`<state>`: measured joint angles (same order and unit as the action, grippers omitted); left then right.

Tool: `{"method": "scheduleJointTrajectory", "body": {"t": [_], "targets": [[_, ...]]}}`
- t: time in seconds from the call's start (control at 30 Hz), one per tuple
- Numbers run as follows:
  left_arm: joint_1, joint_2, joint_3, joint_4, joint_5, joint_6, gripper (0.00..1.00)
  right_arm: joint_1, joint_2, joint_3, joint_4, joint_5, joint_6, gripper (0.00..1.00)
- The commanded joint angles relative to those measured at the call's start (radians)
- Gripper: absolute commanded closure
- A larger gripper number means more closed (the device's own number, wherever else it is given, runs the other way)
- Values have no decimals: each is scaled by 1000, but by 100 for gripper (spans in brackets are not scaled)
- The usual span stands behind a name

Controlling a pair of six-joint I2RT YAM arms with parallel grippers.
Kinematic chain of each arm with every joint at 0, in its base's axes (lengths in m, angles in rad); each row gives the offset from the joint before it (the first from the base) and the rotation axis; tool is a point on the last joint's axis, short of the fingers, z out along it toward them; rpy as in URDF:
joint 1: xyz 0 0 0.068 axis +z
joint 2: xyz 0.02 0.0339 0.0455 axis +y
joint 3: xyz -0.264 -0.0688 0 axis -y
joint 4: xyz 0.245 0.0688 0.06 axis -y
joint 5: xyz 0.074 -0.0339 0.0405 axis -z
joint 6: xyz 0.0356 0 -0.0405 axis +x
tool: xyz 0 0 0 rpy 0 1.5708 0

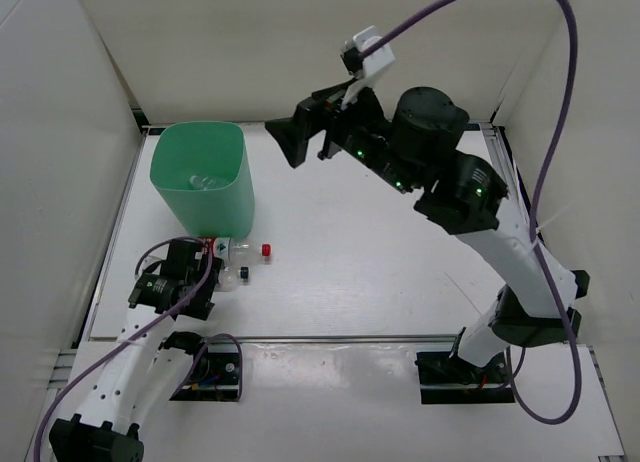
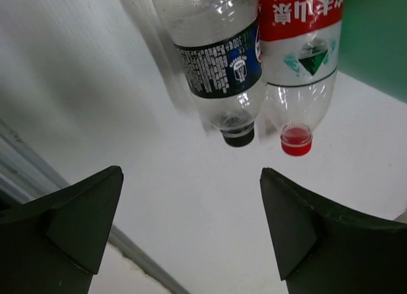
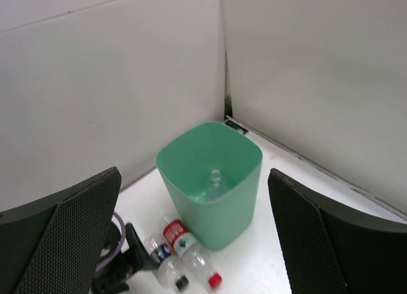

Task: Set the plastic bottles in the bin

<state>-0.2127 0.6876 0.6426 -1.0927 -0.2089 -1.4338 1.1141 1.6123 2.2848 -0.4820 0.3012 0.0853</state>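
The left gripper had its jaws spread wide and empty, low over the surface. Just ahead of them, not yet between them, lay 2 bottles side by side (apparently touching): the black-capped bottle and the red-capped bottle, at the near side of the bin. The bin held at least 1 clear bottle. This looked like the reach for a pick, which next called for straddling 1 body and closing. The right gripper hung high, jaws open and empty.

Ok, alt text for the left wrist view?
A dark-blue-labelled clear plastic bottle with black cap and a red-labelled clear plastic bottle with red cap lie side by side on the white table. The left gripper, jaws open, faces them; a mint-green plastic bin edges in top right.
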Motion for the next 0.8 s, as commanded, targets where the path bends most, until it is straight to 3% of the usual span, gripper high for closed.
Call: {"method": "scheduleJointTrajectory", "body": {"t": [0.0,0.27,0.5,0.53,0.63,0.77], "targets": [[-5,-4,-38,204,-16,-165,0,1,-14,-83,-167,72,-4,0],[61,238,-70,333,-72,-128,0,1,-46,-47,-253,62,-64,0],[91,371,-145,376,-49,-91,0,-20,-118,-143,-244,62,-55,0],[104,371,-158,376,-37,-91,1,-20,-141,-162,-244,62,-55,0],[113,371,-169,376,-27,-82,19,-20,-170,-217,-244,105,-70,0],[136,279,-150,280,-6,-71,23,-39,-202,-262,-244,144,-82,0]]}}
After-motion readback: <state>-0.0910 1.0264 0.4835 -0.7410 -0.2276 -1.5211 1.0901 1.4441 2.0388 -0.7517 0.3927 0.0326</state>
